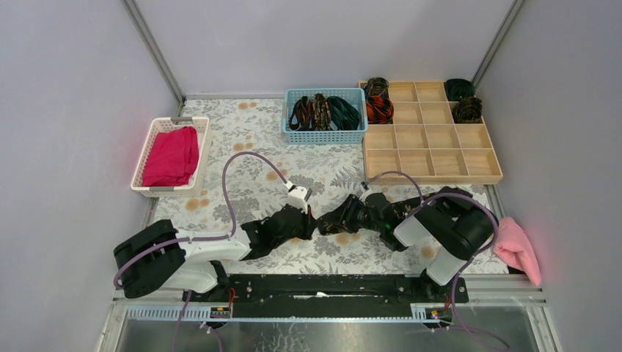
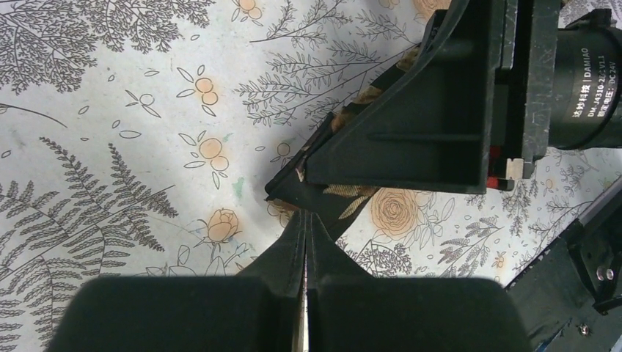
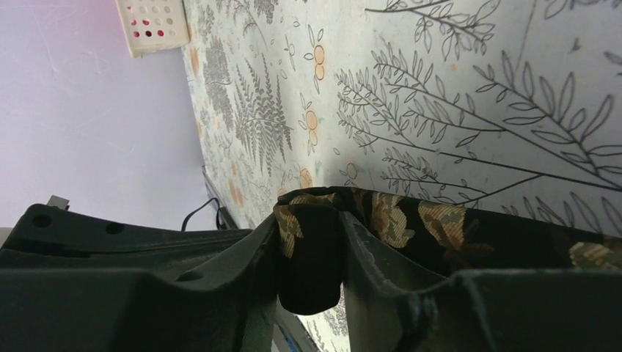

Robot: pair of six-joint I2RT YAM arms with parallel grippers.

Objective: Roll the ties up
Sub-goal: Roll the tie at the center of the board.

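Centre of the table, and the tie [image 1: 334, 220] lies low over the flowered cloth [image 1: 242, 147], strung between the two arms where they meet nose to nose. It is black fabric with gold-brown blooms and leaves, a narrow strip lying partly in the arms' shadow. The right gripper [image 3: 309, 220] has it: the jaws stand part open with a dark fold of the tie wedged between them, and both fingers [image 3: 381, 271] touch the fabric while the patterned length runs off over the far finger. From the left wrist view that gripper comes in from the upper right, the tie's end poking out at its tip. The left gripper [image 2: 304, 220] is closed tight, finger against finger with no gap between them. Its tips meet the tie's edge just below the right gripper's tip, though whether any cloth is nipped there I cannot tell. At the back, four rolled ties [image 1: 379, 110] sit in the wooden tray [image 1: 433, 180], two in its left-hand cells and two in its right. More loose ties [image 1: 323, 111] stand bunched in the blue basket [image 1: 325, 136] beside it, well apart from the tie between the arms.
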